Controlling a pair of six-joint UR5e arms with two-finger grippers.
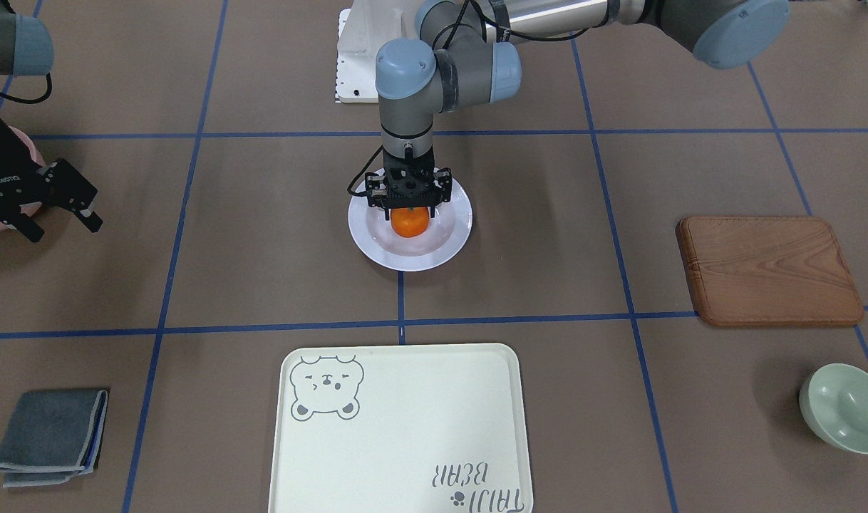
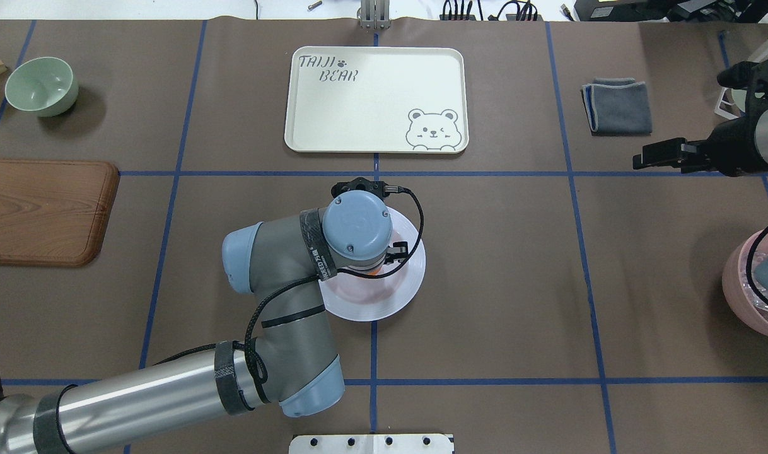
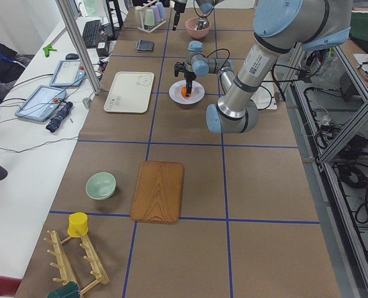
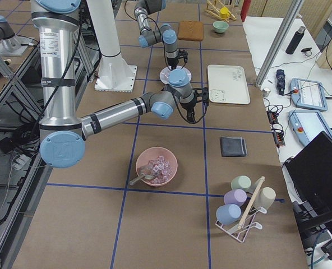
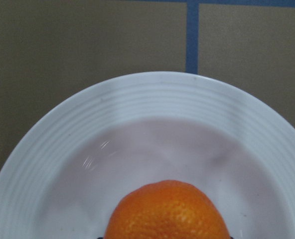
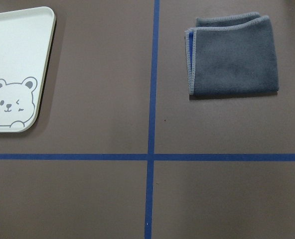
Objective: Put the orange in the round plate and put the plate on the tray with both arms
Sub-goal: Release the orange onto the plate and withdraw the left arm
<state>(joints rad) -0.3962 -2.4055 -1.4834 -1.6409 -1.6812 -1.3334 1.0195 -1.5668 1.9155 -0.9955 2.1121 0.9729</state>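
Orange (image 1: 409, 224) sits in round plate (image 1: 377, 246), flanked by left end effector (image 1: 410, 216) fingers.

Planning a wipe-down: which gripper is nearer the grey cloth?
Right. The right gripper hangs off to the same side as the cloth; the left gripper is central, releasing the orange in the plate.
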